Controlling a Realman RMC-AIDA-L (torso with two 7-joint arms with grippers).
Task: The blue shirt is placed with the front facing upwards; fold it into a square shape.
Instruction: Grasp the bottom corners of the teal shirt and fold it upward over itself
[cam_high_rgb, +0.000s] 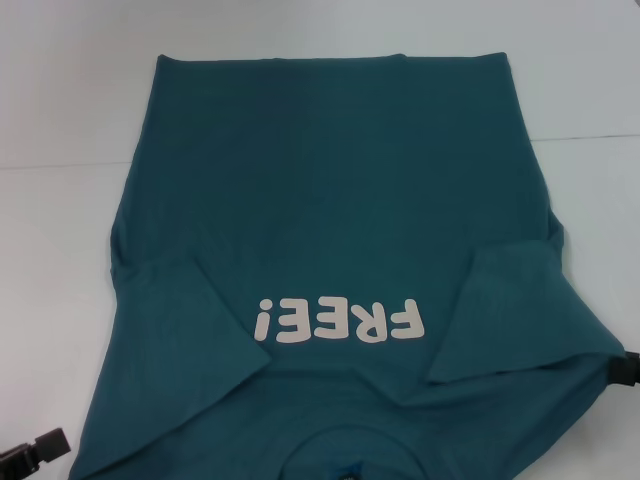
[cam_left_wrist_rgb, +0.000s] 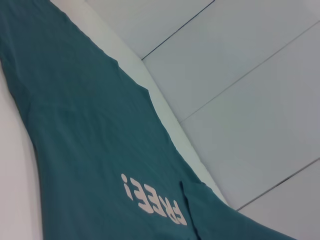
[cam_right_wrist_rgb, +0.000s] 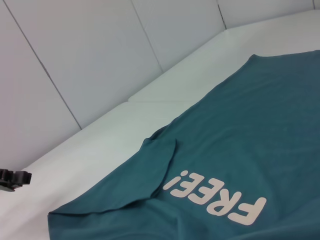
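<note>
The blue shirt (cam_high_rgb: 330, 200) lies spread on the white table (cam_high_rgb: 60, 120), front up, with its white "FREE!" lettering (cam_high_rgb: 340, 320) upside down to me and the collar (cam_high_rgb: 345, 455) at the near edge. Both short sleeves are folded inward over the chest, one at the left (cam_high_rgb: 190, 320) and one at the right (cam_high_rgb: 510, 300). My left gripper (cam_high_rgb: 35, 450) shows only as a black part at the near left corner, beside the shirt's shoulder. At the right edge my right gripper (cam_high_rgb: 625, 370) touches or nearly touches the other shoulder. The shirt also fills about half of the left wrist view (cam_left_wrist_rgb: 90, 140) and of the right wrist view (cam_right_wrist_rgb: 250, 135).
The hem reaches close to the table's far edge (cam_high_rgb: 330, 55). Bare white table lies on both sides of the shirt. Light floor tiles (cam_left_wrist_rgb: 250, 100) show beyond the table's edge in the wrist views. A black gripper part (cam_right_wrist_rgb: 12, 179) sits far off across the table.
</note>
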